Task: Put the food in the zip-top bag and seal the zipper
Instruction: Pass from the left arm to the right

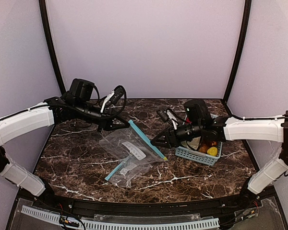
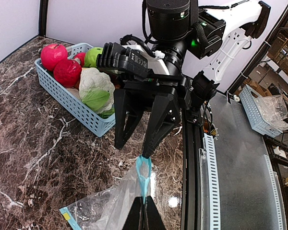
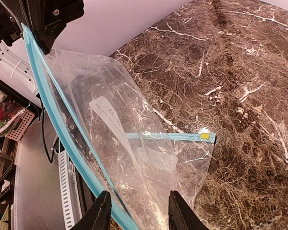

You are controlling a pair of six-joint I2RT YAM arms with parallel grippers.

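Observation:
The clear zip-top bag (image 1: 129, 152) lies on the marble table, its teal zipper edge (image 1: 146, 140) raised. My left gripper (image 1: 125, 122) is shut on the far end of that zipper; the left wrist view shows the teal strip (image 2: 144, 175) pinched in it (image 2: 144, 208). My right gripper (image 1: 157, 141) is open and empty at the other end, jaws spread over the bag (image 3: 134, 158), with the zipper (image 3: 62, 134) just inside its left finger (image 3: 100, 213). The food (image 2: 67, 72) sits in the light-blue basket (image 2: 72, 103): red apples, a green apple (image 2: 93, 55), a cauliflower (image 2: 97, 86).
The basket (image 1: 196, 155) stands right of the bag, under my right arm. A second teal strip with a yellow tab (image 3: 201, 136) lies flat on the table by the bag's lower part (image 1: 114, 171). The table's black front edge (image 1: 144, 203) runs close below.

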